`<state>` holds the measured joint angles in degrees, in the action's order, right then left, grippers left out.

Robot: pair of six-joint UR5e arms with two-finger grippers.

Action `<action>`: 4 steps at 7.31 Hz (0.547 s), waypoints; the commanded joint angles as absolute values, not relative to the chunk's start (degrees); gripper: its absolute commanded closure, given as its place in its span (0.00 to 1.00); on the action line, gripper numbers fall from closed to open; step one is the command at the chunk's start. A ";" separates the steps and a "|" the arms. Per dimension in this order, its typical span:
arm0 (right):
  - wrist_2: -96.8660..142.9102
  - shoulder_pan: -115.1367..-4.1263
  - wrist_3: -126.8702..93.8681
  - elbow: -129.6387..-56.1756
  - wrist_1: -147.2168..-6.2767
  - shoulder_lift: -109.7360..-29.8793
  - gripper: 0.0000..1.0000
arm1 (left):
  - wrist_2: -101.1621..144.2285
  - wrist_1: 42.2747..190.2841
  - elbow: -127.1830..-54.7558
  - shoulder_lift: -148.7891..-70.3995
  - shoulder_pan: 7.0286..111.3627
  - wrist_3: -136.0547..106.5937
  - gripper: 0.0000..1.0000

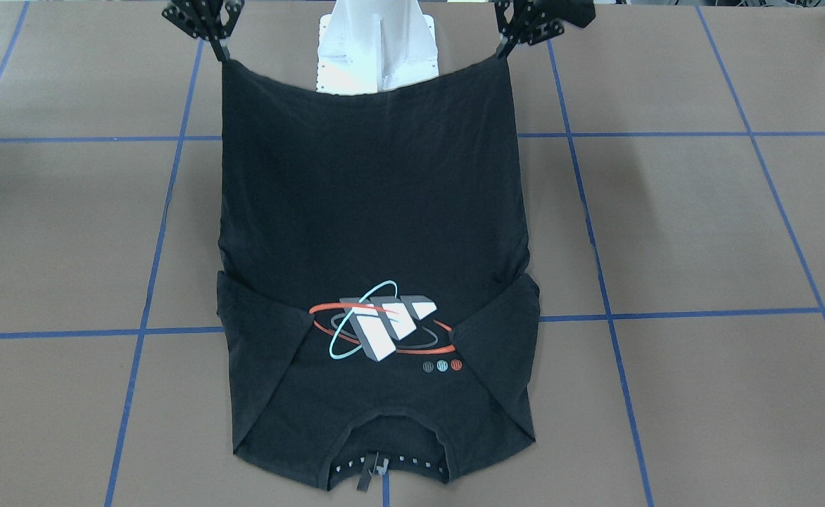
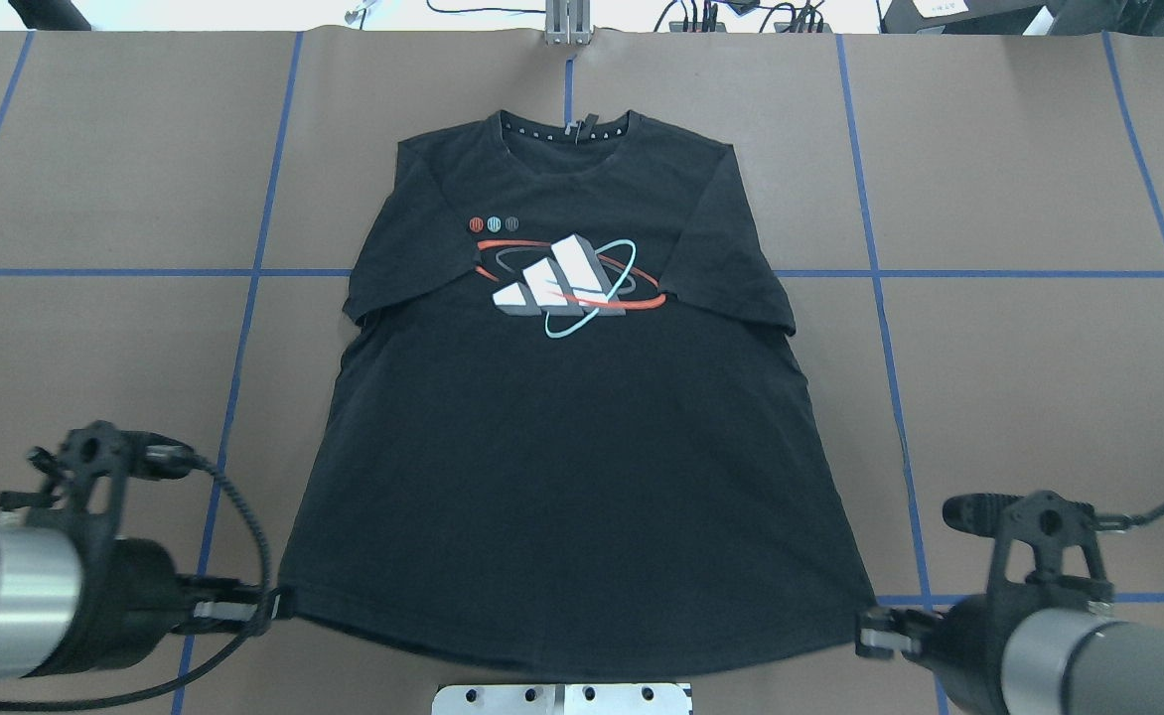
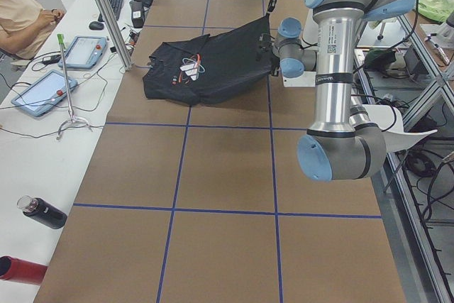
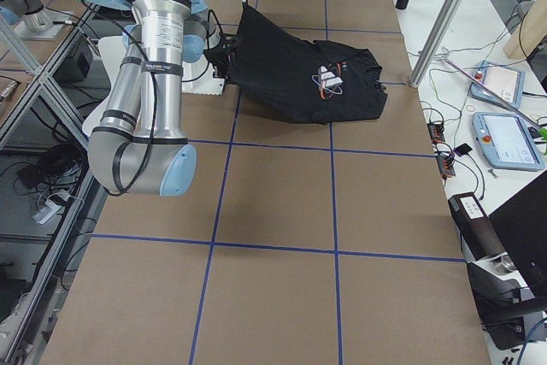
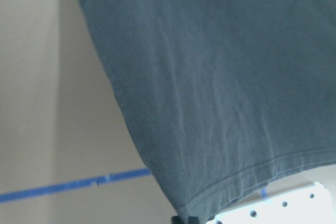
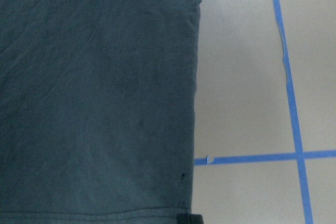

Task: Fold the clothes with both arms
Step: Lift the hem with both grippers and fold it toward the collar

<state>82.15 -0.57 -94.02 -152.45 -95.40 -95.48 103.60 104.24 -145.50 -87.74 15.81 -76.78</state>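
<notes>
t-shirt (image 2: 562,447), matte black (faintly creased)

Six cameras, one table (image 2: 1039,149)
Overhead and front face each other; two look from the ends; wrist views close; all share the black T-shirt (image 2: 562,447).

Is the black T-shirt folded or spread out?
Body spread out, sleeves folded in: the T-shirt lies graphic-up, hem corners held up by the left gripper and right gripper.
</notes>
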 commanded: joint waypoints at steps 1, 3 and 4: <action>84.99 3.16 -94.04 -158.47 -100.28 -95.10 1.00 | 106.96 97.74 -153.98 -87.36 14.25 -76.64 1.00; 84.99 -5.48 -93.43 -155.24 -100.46 -92.23 1.00 | 102.60 97.73 -147.26 -90.24 17.29 -76.38 1.00; 85.34 -11.54 -92.38 -147.99 -100.55 -84.19 1.00 | 97.96 97.73 -139.73 -96.18 19.49 -76.20 1.00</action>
<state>85.00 -4.85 -93.37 -154.42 -100.40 -91.31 102.69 97.85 -147.11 -90.82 17.05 -76.40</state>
